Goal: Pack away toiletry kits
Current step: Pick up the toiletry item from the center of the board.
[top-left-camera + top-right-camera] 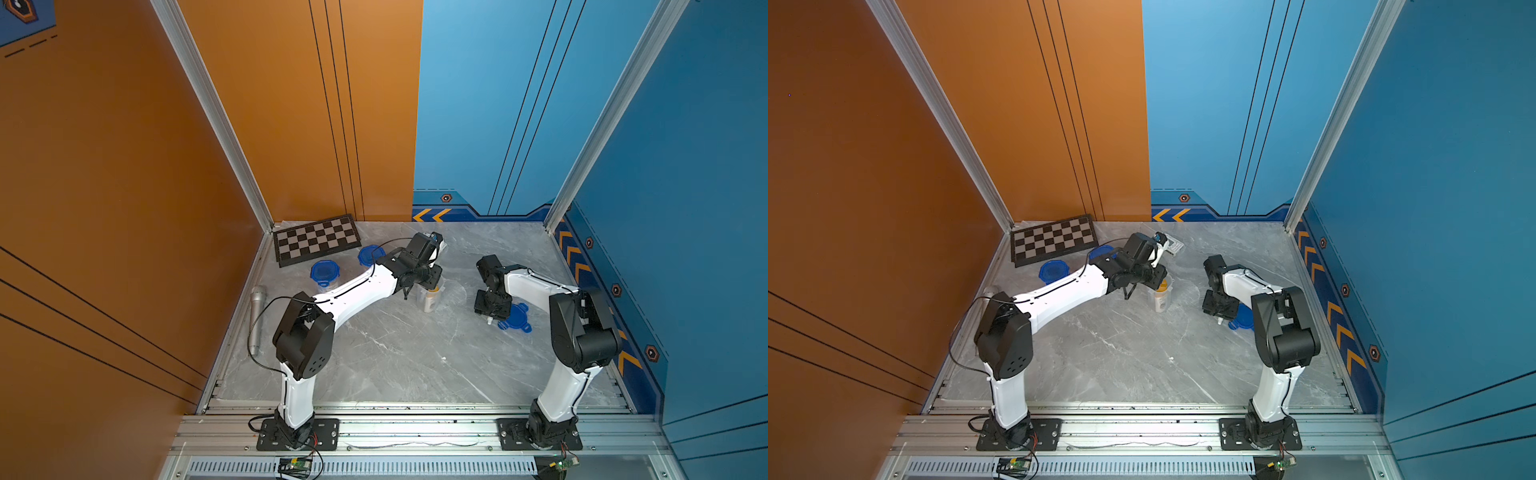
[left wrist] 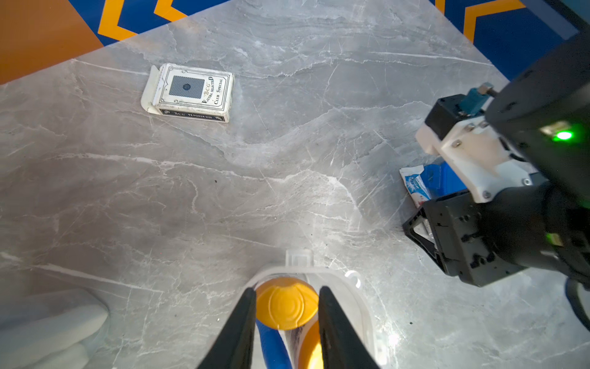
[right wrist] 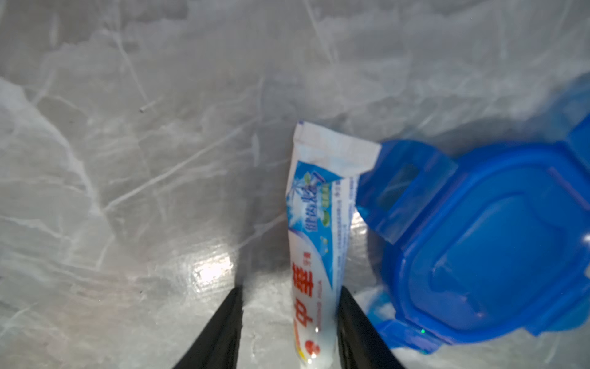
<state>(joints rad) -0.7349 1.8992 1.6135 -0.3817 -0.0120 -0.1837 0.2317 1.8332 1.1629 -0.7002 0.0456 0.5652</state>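
**Left gripper at bottle in open cup, right gripper straddling toothpaste tube**

Clutter on the marble tabletop: chessboard in the far corner, grey microphone along the left edge, card box lying flat at the back. None of them touches the kit items. In both top views the left arm crosses in front of the card box and one of the lidded cups.

The left gripper is over the open cup near the table's middle. Its jaws flank the cap of a gold-capped bottle standing inside. I can't tell whether they pinch the cap or are only beside it. A blue toothbrush handle is in the same cup.

The right gripper is down at the table with its jaws apart. The toothpaste tube lies flat between them, against one finger and clear of the other, so it isn't clamped. The loose blue lid is right beside it, one clip tab touching the tube's crimped end.

Count:
- Cups: 3 (2 lidded, 1 open)
- Blue lids: 3 (2 on cups, 1 loose)
- Bottles seen: 2
- Tubes seen: 1
- Toothbrushes seen: 1

What's inside the lidded cups is unreadable.
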